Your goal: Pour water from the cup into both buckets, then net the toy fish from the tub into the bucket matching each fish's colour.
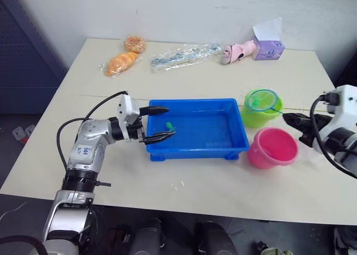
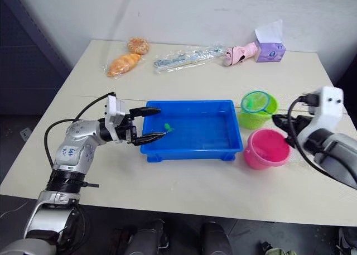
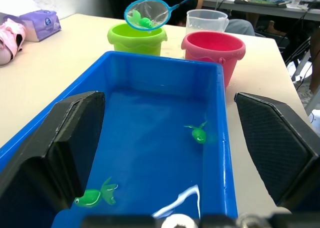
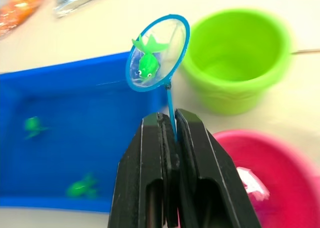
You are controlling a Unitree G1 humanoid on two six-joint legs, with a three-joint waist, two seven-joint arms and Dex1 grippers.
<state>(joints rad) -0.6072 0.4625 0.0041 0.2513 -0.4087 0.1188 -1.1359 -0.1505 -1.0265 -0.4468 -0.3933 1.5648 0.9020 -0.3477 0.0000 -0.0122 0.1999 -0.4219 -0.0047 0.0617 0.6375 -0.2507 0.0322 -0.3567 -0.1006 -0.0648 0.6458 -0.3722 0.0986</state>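
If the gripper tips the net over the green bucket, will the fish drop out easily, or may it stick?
Probably drops: the fish lies loose in the shallow net. The wet mesh may cling briefly. The thin handle likely wobbles when the right gripper turns.

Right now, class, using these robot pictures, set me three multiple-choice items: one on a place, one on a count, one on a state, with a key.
1. Where is the net?
A. by the green bucket
B. flat on the table
C. inside the pink bucket

2. How many green fish lie in the tub?
A. none
B. two
C. five

3. What is the right gripper doing?
A. hanging open
B. gripping the cup
C. clamped on the net's handle

Key: 1 A, the hoop hangs beside that bucket's rim; 2 B, the left wrist view shows one fish and another; 3 C, both fingers pinch the stick.
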